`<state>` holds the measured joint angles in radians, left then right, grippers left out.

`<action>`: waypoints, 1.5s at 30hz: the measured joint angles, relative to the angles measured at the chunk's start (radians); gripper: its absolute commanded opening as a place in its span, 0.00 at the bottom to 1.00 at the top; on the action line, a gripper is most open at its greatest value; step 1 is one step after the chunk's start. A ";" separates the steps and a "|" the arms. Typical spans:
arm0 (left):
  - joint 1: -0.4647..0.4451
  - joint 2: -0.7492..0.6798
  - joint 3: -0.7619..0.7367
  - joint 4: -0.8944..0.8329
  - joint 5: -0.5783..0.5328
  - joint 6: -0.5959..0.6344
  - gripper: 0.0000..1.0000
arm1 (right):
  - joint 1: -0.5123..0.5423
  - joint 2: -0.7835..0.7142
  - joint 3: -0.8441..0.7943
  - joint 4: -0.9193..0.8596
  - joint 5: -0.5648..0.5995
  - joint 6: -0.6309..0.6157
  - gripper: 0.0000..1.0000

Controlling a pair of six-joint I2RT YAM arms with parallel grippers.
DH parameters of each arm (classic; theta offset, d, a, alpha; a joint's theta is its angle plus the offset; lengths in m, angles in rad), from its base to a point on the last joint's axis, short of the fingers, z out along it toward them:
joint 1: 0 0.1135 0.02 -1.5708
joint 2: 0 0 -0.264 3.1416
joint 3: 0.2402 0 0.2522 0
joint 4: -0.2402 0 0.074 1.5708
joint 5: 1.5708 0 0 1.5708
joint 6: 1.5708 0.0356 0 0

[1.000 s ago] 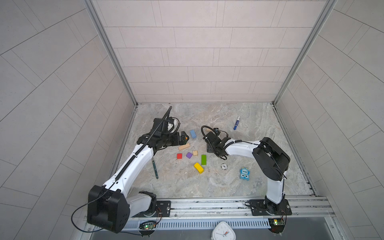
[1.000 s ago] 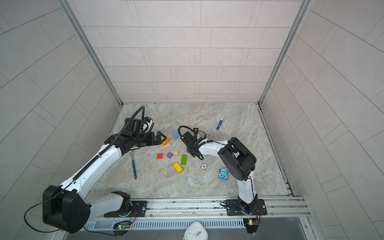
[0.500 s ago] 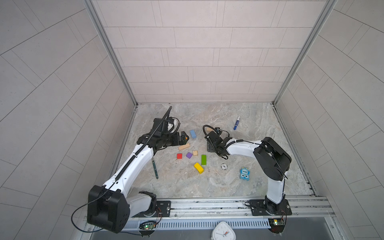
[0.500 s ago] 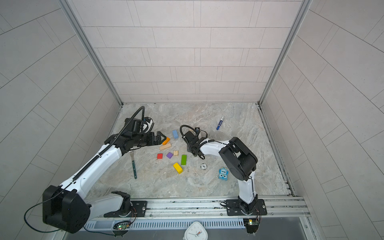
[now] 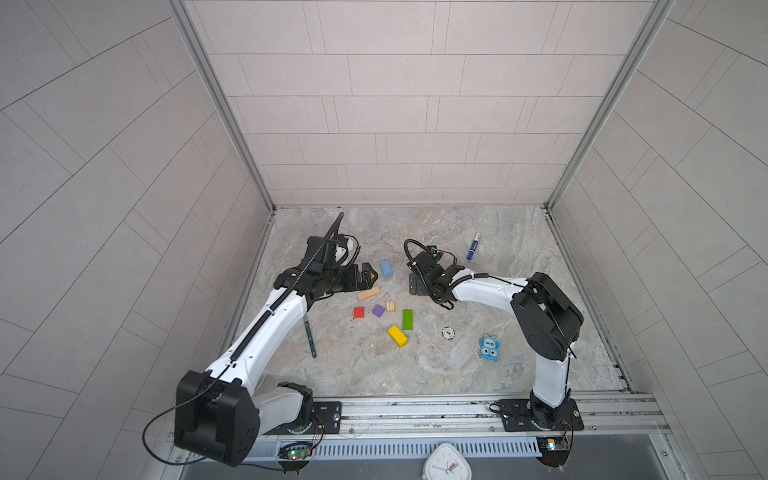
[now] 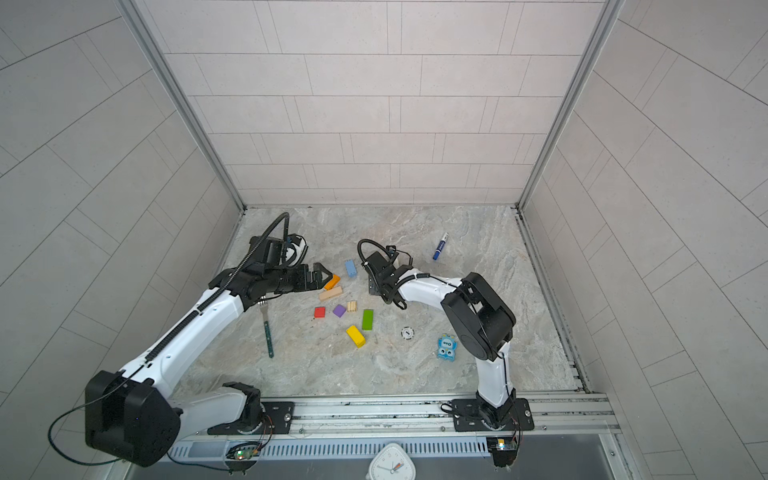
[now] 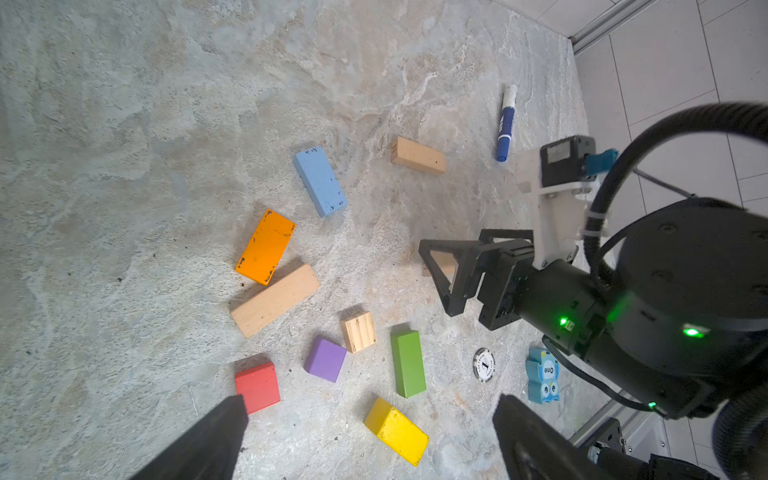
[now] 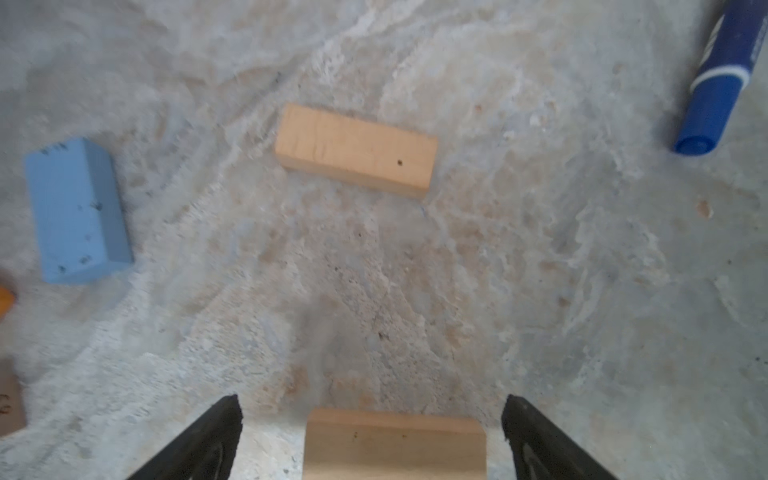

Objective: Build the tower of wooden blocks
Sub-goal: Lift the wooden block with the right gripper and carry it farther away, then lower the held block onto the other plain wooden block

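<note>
Right gripper fingers wide, either side of tan block, frame bottom, not touching. Left gripper fingers wide, just beside orange block.

Marble tbl w/ loose blocks, marker, toy.

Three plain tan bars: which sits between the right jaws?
The tan bar inside the open right gripper, ungripped; the second tan bar lies beyond, the long tan bar beside the orange block.

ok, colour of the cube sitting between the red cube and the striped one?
The cube is purple; clearest in the left wrist view.
</note>
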<state>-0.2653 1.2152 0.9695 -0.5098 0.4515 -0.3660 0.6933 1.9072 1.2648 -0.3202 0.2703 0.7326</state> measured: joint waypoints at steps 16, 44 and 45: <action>0.000 0.000 -0.002 0.001 0.003 -0.001 0.99 | -0.073 0.197 0.253 -0.022 -0.007 0.020 0.99; 0.000 -0.017 -0.010 0.008 0.019 -0.005 0.99 | -0.100 0.360 0.411 -0.024 0.077 0.006 0.89; 0.000 -0.017 -0.010 0.008 0.019 -0.005 0.99 | -0.102 0.360 0.411 -0.024 0.076 0.008 0.88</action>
<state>-0.2653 1.1984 0.9596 -0.5018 0.4706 -0.3706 0.5911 2.2673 1.6756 -0.3447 0.3458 0.7403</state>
